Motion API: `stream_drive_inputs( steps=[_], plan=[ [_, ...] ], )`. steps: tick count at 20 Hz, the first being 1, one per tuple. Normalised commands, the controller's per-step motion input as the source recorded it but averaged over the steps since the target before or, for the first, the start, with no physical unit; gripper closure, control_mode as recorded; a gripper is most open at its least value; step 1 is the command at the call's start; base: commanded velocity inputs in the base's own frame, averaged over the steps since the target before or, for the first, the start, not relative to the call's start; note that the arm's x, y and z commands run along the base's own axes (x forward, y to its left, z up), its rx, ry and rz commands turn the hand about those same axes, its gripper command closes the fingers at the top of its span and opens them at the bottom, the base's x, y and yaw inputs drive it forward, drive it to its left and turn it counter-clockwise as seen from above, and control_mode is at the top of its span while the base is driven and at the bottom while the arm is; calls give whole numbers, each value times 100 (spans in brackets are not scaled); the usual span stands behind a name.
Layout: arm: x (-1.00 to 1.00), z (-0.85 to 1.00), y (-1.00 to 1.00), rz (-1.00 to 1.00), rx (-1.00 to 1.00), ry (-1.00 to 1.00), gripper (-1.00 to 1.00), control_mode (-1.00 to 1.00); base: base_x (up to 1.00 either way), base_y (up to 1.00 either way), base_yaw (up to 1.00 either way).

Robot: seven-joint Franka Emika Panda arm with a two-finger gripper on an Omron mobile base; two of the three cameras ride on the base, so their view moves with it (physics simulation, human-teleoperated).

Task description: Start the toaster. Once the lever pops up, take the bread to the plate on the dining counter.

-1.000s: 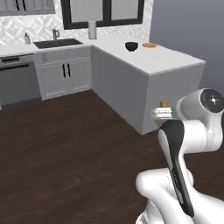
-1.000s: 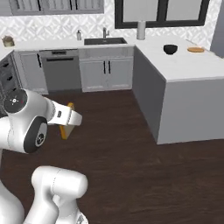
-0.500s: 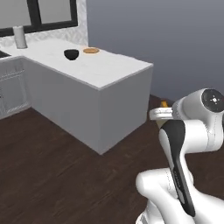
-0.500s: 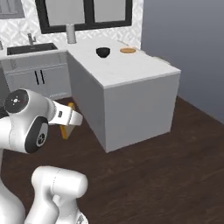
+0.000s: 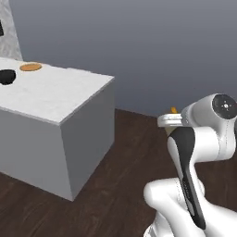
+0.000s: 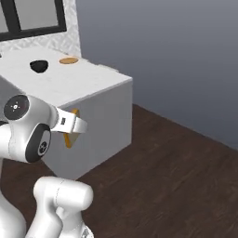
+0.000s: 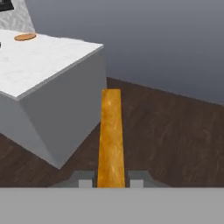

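Observation:
My gripper (image 7: 111, 180) is shut on the bread (image 7: 110, 131), an orange-brown slice seen edge-on that sticks out between the two fingertips. From the right base view the bread (image 6: 69, 139) hangs at the hand, in front of the counter's side wall. The white dining counter (image 5: 51, 99) stands ahead to the left. The orange-brown plate (image 5: 31, 67) lies flat at its far end, well beyond the gripper; it is the same plate (image 6: 68, 60) that the hand view has as the plate (image 7: 25, 37) at its top left. The toaster and its lever are out of view.
A dark bowl (image 6: 38, 66) sits on the counter beside the plate. Dark wooden floor (image 5: 125, 152) runs around the counter's near corner, and a plain grey wall (image 6: 176, 60) stands behind. A window and tiled wall (image 6: 32, 23) lie at the far left.
The whole scene has slid left as the base moved: the sink and cabinets have left the views, and the counter's end corner is now close. The bread stays in the gripper.

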Motion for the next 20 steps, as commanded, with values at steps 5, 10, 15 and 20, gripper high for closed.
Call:
stream_drive_inputs(
  steps=[5,10,15,20],
  plan=[
    [0,0,0,0,0,0,100,100,100,-5,-49],
    [0,0,0,0,0,0,100,100,100,-18,-43],
    [0,0,0,0,0,0,100,100,100,-12,-17],
    [0,0,0,0,0,0,100,100,100,14,-19]
  ],
)
